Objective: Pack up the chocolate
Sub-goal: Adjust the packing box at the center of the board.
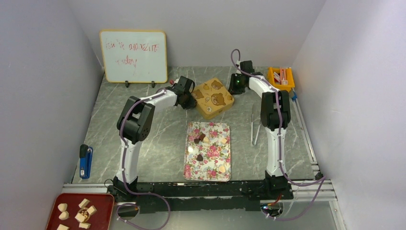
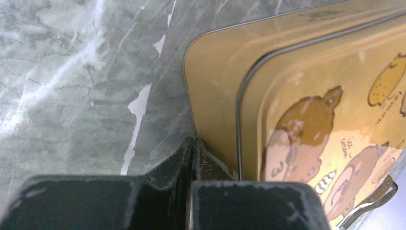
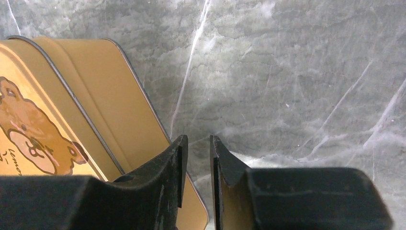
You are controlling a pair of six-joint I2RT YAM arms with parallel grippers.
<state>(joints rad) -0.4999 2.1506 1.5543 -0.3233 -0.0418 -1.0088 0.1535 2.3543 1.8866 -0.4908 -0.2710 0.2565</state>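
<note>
Chocolate (image 1: 201, 138): none packed so far as can be seen. Pieces lie scattered on the floral tray (image 1: 191, 172) mid-table, dark ones toward its far end, cream ones at the right edge and near end. The yellow bear tin (image 1: 213, 98) sits just beyond the tray with its lid on. Left gripper (image 2: 192, 143) has its fingers pressed together with nothing between them, tips at the tin's side wall near a corner; touching or just short, cannot tell. Right gripper (image 3: 197, 143) is low at the tin's opposite side, jaws slightly apart, bare table and part of the tin's side wall showing in the gap. Judgement: early stage, with both arms working at the tin, likely to get it open. Left to do: lid off, every piece carried across, lid back on.
</note>
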